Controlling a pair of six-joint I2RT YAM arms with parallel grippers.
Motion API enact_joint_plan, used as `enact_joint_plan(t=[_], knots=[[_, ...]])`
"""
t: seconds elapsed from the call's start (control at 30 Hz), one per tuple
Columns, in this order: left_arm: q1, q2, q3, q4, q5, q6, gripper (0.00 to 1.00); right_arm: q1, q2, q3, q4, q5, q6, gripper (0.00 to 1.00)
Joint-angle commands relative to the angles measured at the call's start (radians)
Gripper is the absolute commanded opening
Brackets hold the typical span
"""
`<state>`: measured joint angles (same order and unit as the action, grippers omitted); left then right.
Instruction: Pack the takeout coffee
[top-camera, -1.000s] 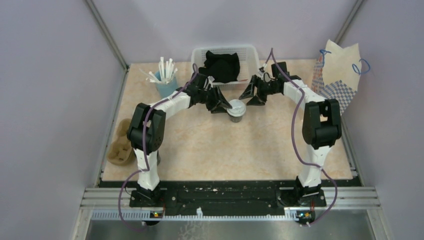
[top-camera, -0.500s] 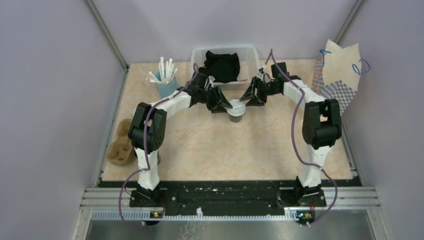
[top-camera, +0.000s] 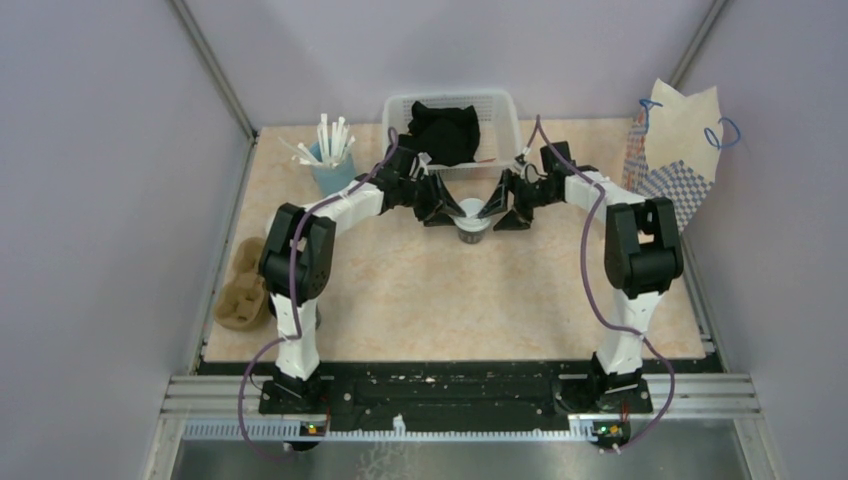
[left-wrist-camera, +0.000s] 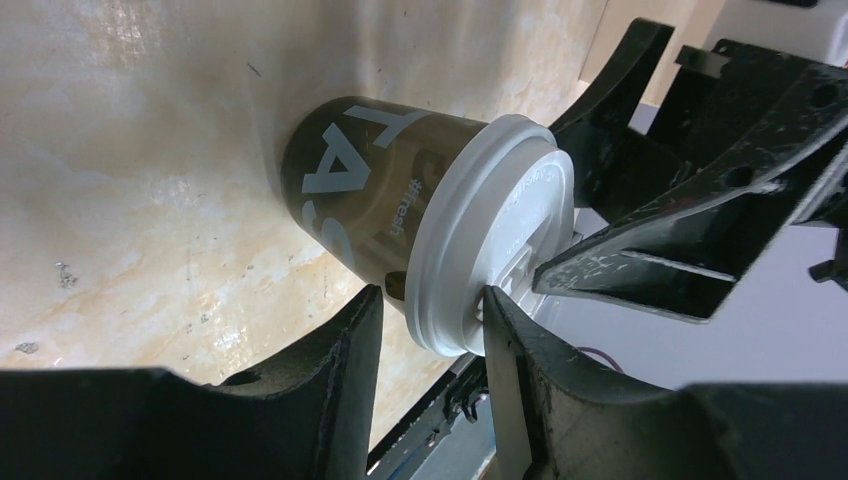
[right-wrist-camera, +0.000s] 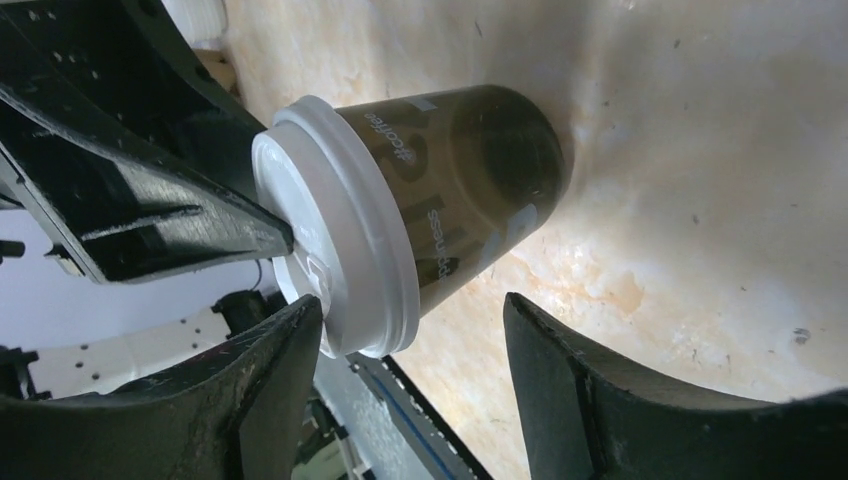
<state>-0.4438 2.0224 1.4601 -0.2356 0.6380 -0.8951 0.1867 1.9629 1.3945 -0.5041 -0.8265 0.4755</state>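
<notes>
1. Here's the coffee cup (top-camera: 471, 224), upright on the surface (top-camera: 430, 300), out in the middle and towards the back: dark brown wall, big pale lettering
2. Its white lid (left-wrist-camera: 495, 230) sits on top, rim all round
3. Over at the left edge lies the carrier (top-camera: 240, 290), brown moulded pulp with two wells, well apart from the cup

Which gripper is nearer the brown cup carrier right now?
Left. At the coffee cup mid-table, the left gripper is on the side toward the carrier, the right gripper on the far side.
</notes>
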Motion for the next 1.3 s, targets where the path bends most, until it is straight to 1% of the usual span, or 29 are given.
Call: enact_joint_plan(t=[0.0, 0.2, 0.3, 0.37, 0.4, 0.47, 0.57, 0.63, 0.73, 0.8, 0.87, 0.9, 1.0, 1.07, 1.2, 1.27], knots=[[-0.002, 0.038, 0.032, 0.011, -0.01, 0.024, 0.48, 0.0, -0.036, -0.053, 0.19, -0.081, 0.039, 0.64], [0.003, 0.055, 0.018, 0.016, -0.018, 0.034, 0.47, -0.021, 0.001, -0.151, 0.4, -0.098, 0.104, 0.64], [0.006, 0.06, 0.017, 0.018, -0.009, 0.037, 0.47, -0.024, 0.0, -0.105, 0.305, -0.08, 0.063, 0.66], [0.007, 0.054, 0.019, 0.015, -0.009, 0.04, 0.47, -0.025, -0.04, -0.088, 0.271, -0.092, 0.071, 0.72], [0.007, 0.053, 0.019, 0.015, -0.009, 0.041, 0.48, -0.028, -0.065, -0.093, 0.264, -0.1, 0.074, 0.76], [0.007, 0.052, 0.02, 0.013, -0.009, 0.041, 0.48, -0.034, -0.108, -0.121, 0.271, -0.126, 0.09, 0.79], [0.007, 0.052, 0.017, 0.011, -0.008, 0.039, 0.48, -0.038, -0.15, -0.169, 0.277, -0.142, 0.106, 0.79], [0.007, 0.052, 0.018, 0.008, -0.01, 0.039, 0.48, -0.038, -0.174, -0.219, 0.316, -0.15, 0.129, 0.75], [0.007, 0.051, 0.023, 0.001, -0.011, 0.04, 0.48, -0.038, -0.211, -0.291, 0.383, -0.143, 0.163, 0.61], [0.007, 0.049, 0.025, -0.001, -0.011, 0.041, 0.48, -0.038, -0.23, -0.35, 0.481, -0.153, 0.233, 0.6], [0.006, 0.051, 0.026, -0.003, -0.011, 0.04, 0.48, -0.038, -0.238, -0.406, 0.581, -0.158, 0.298, 0.51], [0.007, 0.052, 0.026, -0.003, -0.011, 0.039, 0.48, -0.038, -0.238, -0.416, 0.603, -0.158, 0.312, 0.49], [0.007, 0.05, 0.026, -0.006, -0.011, 0.039, 0.48, -0.038, -0.223, -0.41, 0.603, -0.149, 0.305, 0.49], [0.007, 0.05, 0.026, -0.008, -0.012, 0.041, 0.47, -0.038, -0.209, -0.41, 0.604, -0.14, 0.303, 0.46], [0.007, 0.051, 0.024, -0.01, -0.012, 0.039, 0.47, -0.036, -0.189, -0.425, 0.674, -0.133, 0.353, 0.43], [0.007, 0.051, 0.024, -0.009, -0.012, 0.04, 0.47, -0.033, -0.174, -0.417, 0.676, -0.129, 0.356, 0.41]])
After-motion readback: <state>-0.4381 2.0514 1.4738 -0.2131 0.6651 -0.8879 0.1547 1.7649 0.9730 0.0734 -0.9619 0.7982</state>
